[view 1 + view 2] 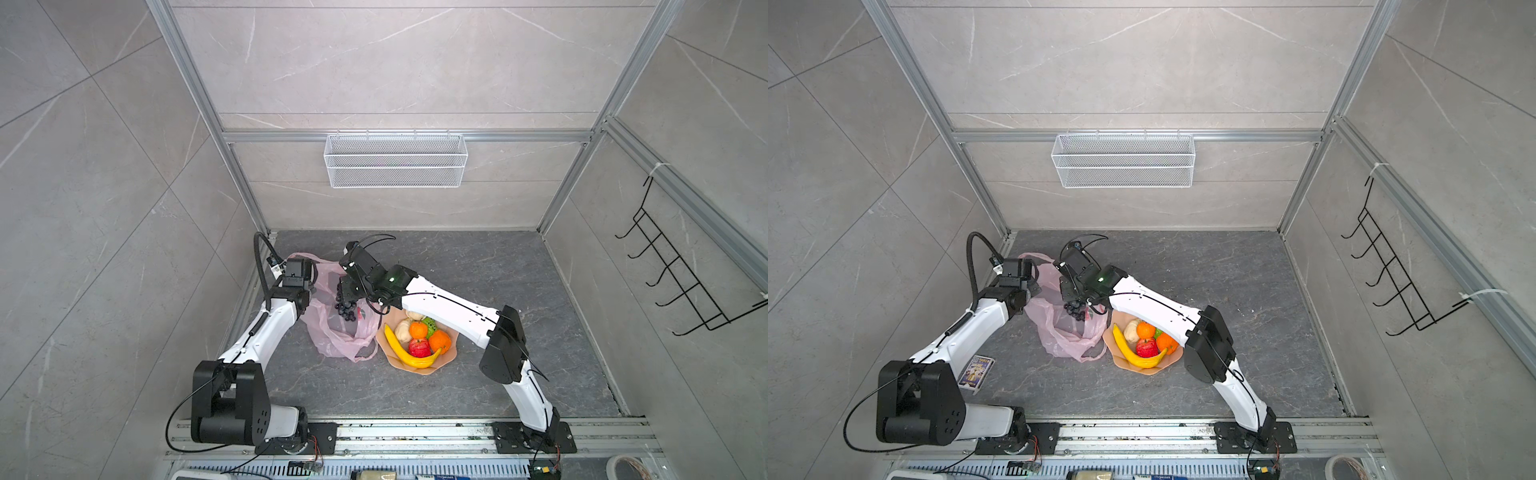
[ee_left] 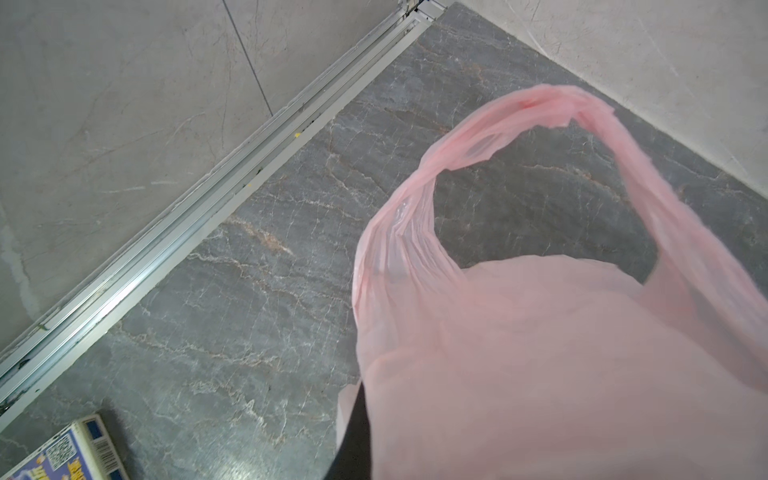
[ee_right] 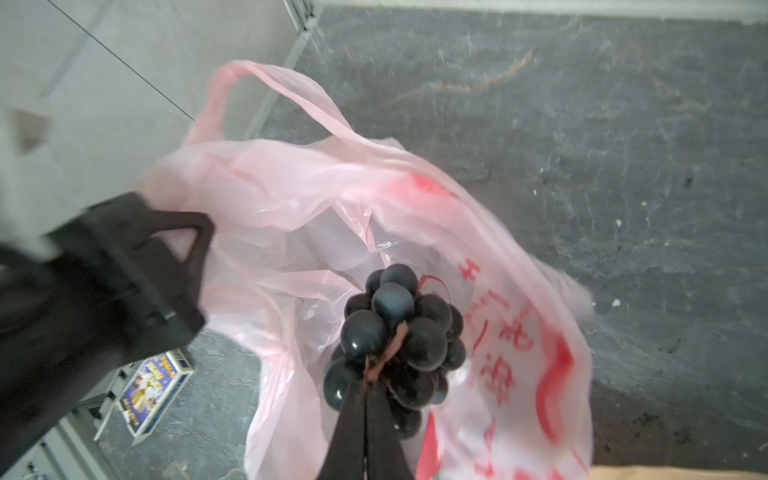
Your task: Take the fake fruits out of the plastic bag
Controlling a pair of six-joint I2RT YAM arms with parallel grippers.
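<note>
- Grey veined stone tabletop (image 1: 478, 291), walled by pale tiles, with a white wire basket (image 1: 395, 160) on the back wall and a black hook rack (image 1: 681, 270) on the side wall.
- Pale-pink plastic bag (image 1: 332, 336) sits crumpled left of centre on the tabletop, its mouth open, just beside a peach scalloped plate (image 1: 451, 355).
- Left gripper (image 3: 199, 237) is clamped on the bag's rim and holds that side up; in the left wrist view the film drapes over it.
- Right gripper (image 3: 365, 390) reaches across the middle, pinched tight on the brown stem of the dark grape bunch (image 3: 395, 332), which hangs over the bag's open mouth.
- Banana (image 1: 409, 353), red apple (image 1: 419, 347), two oranges (image 1: 439, 341), a bumpy green fruit (image 1: 430, 324) and two cream lumps (image 1: 402, 331) lie piled on the plate.
- Printed box (image 1: 977, 370) lies flat near the left arm, apart from the bag.
</note>
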